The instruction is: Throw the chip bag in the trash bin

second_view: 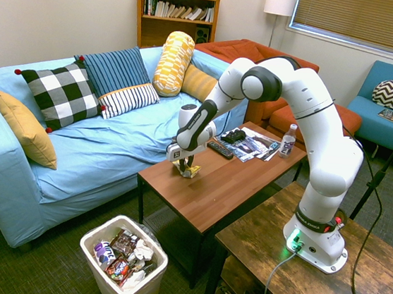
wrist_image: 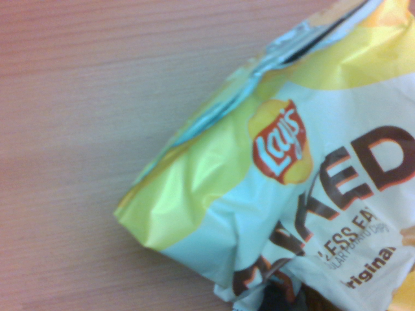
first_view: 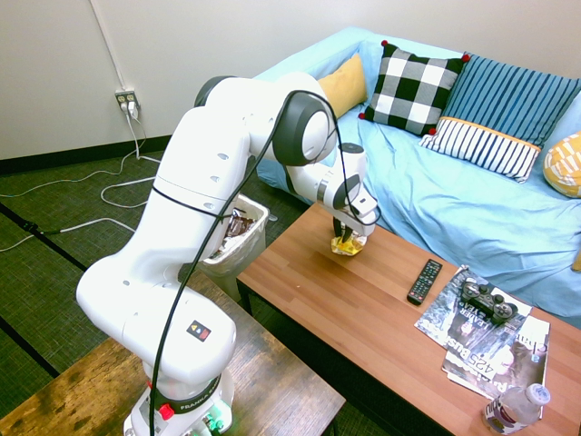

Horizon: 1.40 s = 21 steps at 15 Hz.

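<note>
Wood-grain laminate formed the top of the coffee table (first_view: 363,309), which stood directly in front of the blue sofa (second_view: 104,144). My claw (first_view: 348,242) was lowered onto the chip bag (first_view: 347,245) near the table's end closest to the trash bin (second_view: 107,279); the fingers sat against the bag, but how tightly they had closed could not be determined. The bin stood on the dark green carpet (first_view: 54,272) just beyond that table end, holding wrappers. Further along the table lay a remote control (first_view: 425,281), magazines (first_view: 472,341) and a water bottle (first_view: 514,409).
</note>
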### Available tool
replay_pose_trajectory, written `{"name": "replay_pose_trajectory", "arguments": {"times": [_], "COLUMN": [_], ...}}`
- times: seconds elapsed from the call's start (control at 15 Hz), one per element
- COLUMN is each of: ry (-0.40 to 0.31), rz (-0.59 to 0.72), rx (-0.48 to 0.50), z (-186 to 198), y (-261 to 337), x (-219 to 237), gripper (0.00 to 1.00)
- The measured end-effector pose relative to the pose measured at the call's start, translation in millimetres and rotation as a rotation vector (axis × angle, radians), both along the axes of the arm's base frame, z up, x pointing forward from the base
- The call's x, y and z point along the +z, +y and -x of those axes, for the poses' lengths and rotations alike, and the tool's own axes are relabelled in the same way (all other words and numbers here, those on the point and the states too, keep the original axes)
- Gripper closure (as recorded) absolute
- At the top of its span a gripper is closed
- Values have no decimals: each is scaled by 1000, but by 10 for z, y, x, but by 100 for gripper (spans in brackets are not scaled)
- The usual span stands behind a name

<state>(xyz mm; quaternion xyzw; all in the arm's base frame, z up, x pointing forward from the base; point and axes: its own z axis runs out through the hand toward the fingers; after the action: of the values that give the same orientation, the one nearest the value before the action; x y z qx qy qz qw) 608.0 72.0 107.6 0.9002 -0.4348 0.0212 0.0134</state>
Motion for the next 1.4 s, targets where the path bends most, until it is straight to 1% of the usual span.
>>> {"name": "replay_pose_trajectory", "arguments": {"times": [0.13, 0.27, 0.4, 0.53, 0.67, 0.93, 1.07, 1.2, 1.27, 1.4], "ry": [-15, -41, -63, -84, -99, -111, -111, -114, -112, -114], "rz": [-4, -11, -13, 19, 65, 144, 161, 178, 188, 206], "rx": [-2, 8, 49, 103, 155, 258, 303, 337, 354, 372], "z": [-29, -42, 59, 310, 647, 1236, 1382, 1438, 1456, 1513], "y": [5, 74, 308, 781, 1415, 2565, 3045, 3444, 3606, 3878], "x": [90, 296, 567, 825, 999, 1130, 1125, 1023, 949, 821], "gripper": [100, 100, 100, 100, 100, 100, 100, 100, 0, 0]}}
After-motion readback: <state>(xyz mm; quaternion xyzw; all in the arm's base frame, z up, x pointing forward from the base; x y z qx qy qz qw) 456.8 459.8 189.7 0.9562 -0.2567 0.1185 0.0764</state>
